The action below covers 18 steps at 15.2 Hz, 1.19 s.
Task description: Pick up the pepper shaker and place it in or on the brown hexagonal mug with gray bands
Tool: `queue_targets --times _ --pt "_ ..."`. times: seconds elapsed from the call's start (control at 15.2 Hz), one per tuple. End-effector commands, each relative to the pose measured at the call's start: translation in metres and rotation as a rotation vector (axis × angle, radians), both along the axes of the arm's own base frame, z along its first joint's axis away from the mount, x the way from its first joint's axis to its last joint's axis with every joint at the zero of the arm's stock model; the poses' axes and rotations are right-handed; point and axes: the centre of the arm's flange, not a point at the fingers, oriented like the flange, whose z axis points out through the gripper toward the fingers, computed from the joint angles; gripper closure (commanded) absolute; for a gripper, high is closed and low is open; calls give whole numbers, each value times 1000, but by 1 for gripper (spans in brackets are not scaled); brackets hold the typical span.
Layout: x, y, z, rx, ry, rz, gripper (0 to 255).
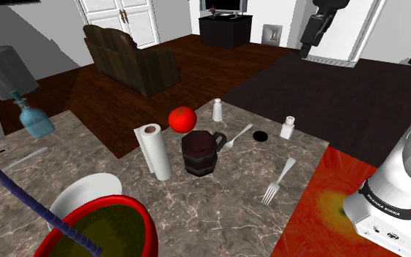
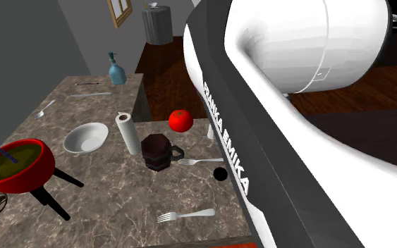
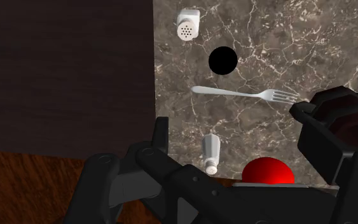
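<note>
The end effector (image 1: 306,45) hung high over the bench's (image 1: 218,208) far edge, released, its fingers spread wide and holding nothing. Below it, a tall white shaker (image 3: 211,153) stood just beside a red tomato (image 3: 268,172), and a squat white shaker (image 3: 188,25) stood near a black disc (image 3: 222,61). Which one held pepper could not be told. A fork (image 3: 247,94) lay between them, tines toward the dark brown hexagonal mug (image 1: 202,152). A paper towel roll (image 1: 155,152) stood beside the mug.

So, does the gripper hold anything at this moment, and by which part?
Nothing is held. The gripper hangs open high above the table; the tall shaker and the squat shaker both stand on it, untouched.
</note>
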Motion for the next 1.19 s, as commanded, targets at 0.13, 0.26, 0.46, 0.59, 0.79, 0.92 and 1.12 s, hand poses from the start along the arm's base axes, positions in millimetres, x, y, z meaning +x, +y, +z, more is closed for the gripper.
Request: queue_targets --times 0.13,0.26,0.46,0.59,0.79,0.92,1.12 --pt "21 5 -15 0 4 -7 0" --pt "43 11 -31 0 8 -14 0" --pt "75 18 -54 -1 14 -25 0" --pt "97 23 -70 -1 18 -32 0" --pt "129 30 -93 -1 25 -43 0" --pt "150 35 -109 -2 29 -50 0" --pt "182 41 -133 -2 35 -60 0"
